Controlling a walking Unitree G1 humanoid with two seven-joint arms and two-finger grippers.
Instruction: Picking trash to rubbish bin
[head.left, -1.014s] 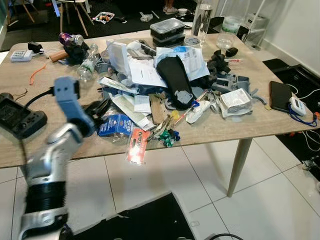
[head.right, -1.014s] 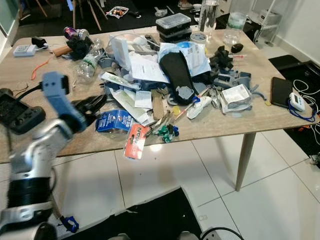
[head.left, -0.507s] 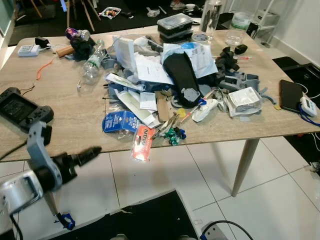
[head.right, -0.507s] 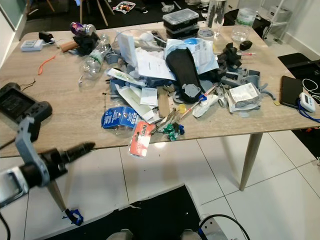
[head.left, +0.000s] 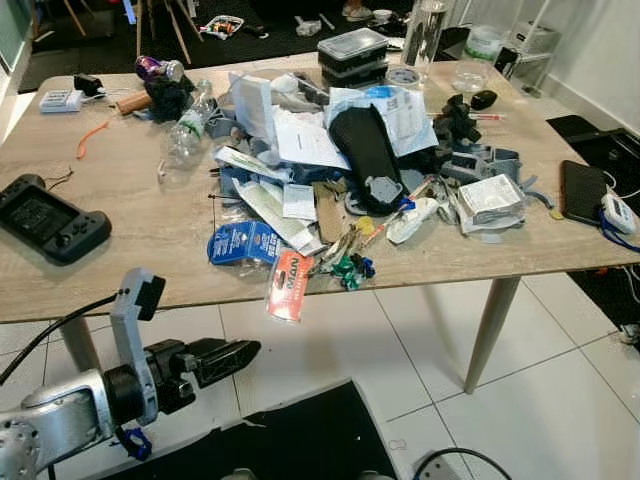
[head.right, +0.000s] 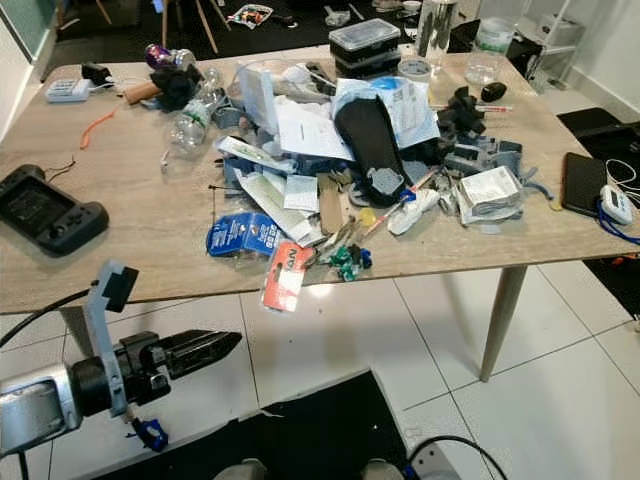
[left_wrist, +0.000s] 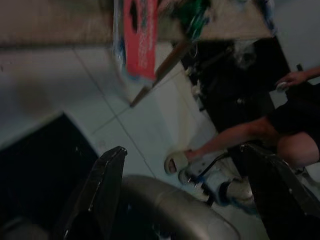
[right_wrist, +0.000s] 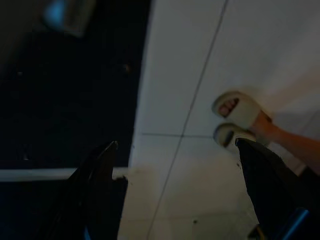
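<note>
Trash lies heaped on the wooden table (head.left: 120, 210): a red packet (head.left: 289, 285) hanging over the front edge, a blue packet (head.left: 243, 241), crumpled papers (head.left: 300, 140) and a clear plastic bottle (head.left: 188, 130). My left gripper (head.left: 250, 350) hangs in front of the table's front edge at the lower left, pointing right, apart from all of it. Its fingers (left_wrist: 102, 190) stand open with nothing between them, and the red packet (left_wrist: 140, 37) shows beyond them. My right gripper (right_wrist: 176, 144) is open over the floor tiles, holding nothing.
A black game controller (head.left: 48, 218) lies at the table's left, a black insole (head.left: 362, 150) in the heap, a phone (head.left: 583, 190) at the right. A dark mat (head.left: 300, 440) covers the floor before me. A person's slippered feet (right_wrist: 235, 117) stand on the tiles.
My left arm has moved from over the table to in front of its front edge, its gripper now pointing right. The camera has shifted a little.
</note>
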